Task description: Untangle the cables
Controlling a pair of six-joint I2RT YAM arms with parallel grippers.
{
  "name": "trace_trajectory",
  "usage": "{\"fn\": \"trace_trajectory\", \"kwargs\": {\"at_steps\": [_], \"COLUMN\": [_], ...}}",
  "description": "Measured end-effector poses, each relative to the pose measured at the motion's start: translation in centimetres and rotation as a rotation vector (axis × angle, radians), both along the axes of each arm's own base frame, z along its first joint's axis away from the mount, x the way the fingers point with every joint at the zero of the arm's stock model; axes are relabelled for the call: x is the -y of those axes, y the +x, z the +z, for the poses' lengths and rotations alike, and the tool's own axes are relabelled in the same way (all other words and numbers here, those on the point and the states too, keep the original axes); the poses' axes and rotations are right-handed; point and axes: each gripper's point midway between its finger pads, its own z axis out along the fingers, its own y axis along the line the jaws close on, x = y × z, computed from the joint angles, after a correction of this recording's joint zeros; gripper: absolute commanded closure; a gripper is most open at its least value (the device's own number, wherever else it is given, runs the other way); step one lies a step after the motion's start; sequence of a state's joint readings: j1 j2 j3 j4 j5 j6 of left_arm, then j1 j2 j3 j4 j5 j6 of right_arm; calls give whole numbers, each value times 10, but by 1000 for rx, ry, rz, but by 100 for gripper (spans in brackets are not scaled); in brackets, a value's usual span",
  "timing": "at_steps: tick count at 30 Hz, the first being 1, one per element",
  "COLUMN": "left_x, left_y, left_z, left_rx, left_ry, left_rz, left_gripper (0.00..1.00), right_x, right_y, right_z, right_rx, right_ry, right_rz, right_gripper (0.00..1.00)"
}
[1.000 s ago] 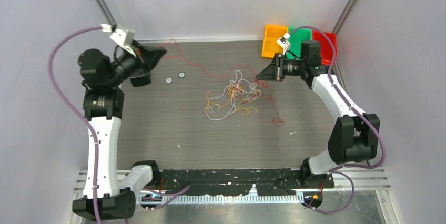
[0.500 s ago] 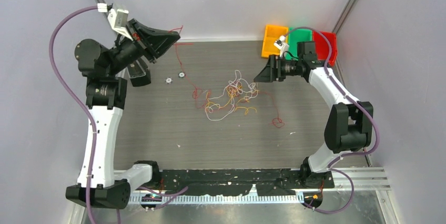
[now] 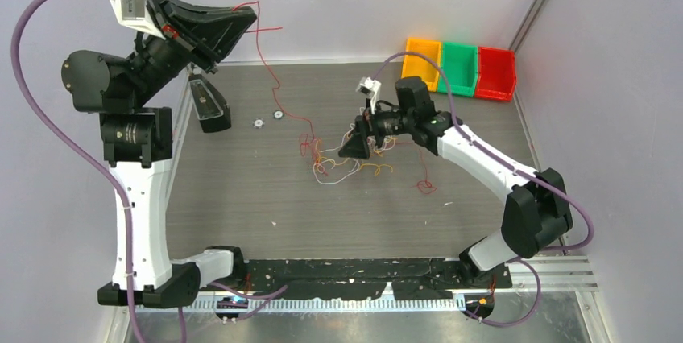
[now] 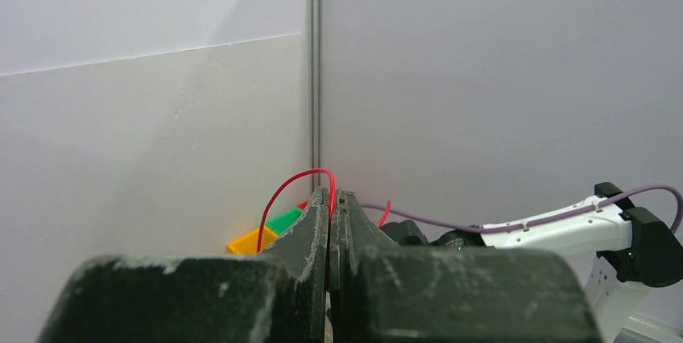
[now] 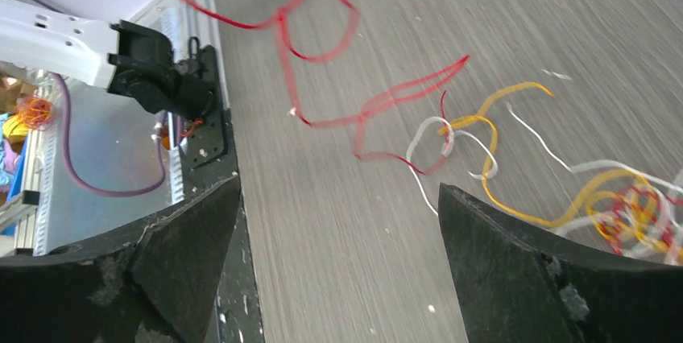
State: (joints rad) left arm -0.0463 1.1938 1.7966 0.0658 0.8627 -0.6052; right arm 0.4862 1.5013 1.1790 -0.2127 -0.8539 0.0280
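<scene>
- Red wire point(image 3: 270, 77) has its long axis on a slant: it runs from high at the far left down and rightward to the surface point(image 3: 242, 198).
- Its low end meets the tangle point(image 3: 334, 167) near the middle of the surface.
- Your left arm point(image 3: 145, 190) is raised at the far-left corner, and the left jaws are pressed together on the top end of that red wire.
- In the left wrist view the wire arches over their tips, and a short red end pokes out on the other side.
- White, orange and red strands make the tangle a loose, flat heap of curls, spread wider left to right than front to back.
- Your right arm point(image 3: 475, 154) reaches in from the right, and the right jaws stand wide apart well above the tangle, pointing left.
- In the right wrist view a red strand and some orange and white curls show in the gap between those jaws, with the thickest knot off toward the right-hand one.
- You cannot tell whether the right jaws touch a strand.
- A small red curl point(image 3: 424, 187) lies on the surface near the tangle's right side.
</scene>
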Motion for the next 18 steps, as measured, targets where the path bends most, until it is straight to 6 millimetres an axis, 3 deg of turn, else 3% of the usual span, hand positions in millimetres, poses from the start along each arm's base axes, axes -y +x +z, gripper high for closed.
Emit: {"fn": "trace_trajectory", "kwargs": {"at_steps": [4, 9, 14, 16, 18], "left_x": [0, -1, -1, -2, -2], "left_y": [-1, 14, 27, 28, 28], "left_z": [8, 5, 1, 2, 3], "left_rx": [9, -27, -59, -63, -60], "left_ry": [-17, -39, -54, -58, -58], "left_rz": [-5, -1, 7, 8, 9], "left_gripper": [100, 100, 100, 100, 100], "right_x": [-33, -80, -135, -147, -155], "right_y": [-18, -28, -12, -1, 11], "right_z": [4, 3, -23, -35, -42], "right_rx": [20, 60, 71, 59, 46], "right_ry": [45, 105, 125, 129, 136], "right_rz": [69, 127, 101, 73, 41], "right_gripper": [5, 5, 5, 1, 22]}}
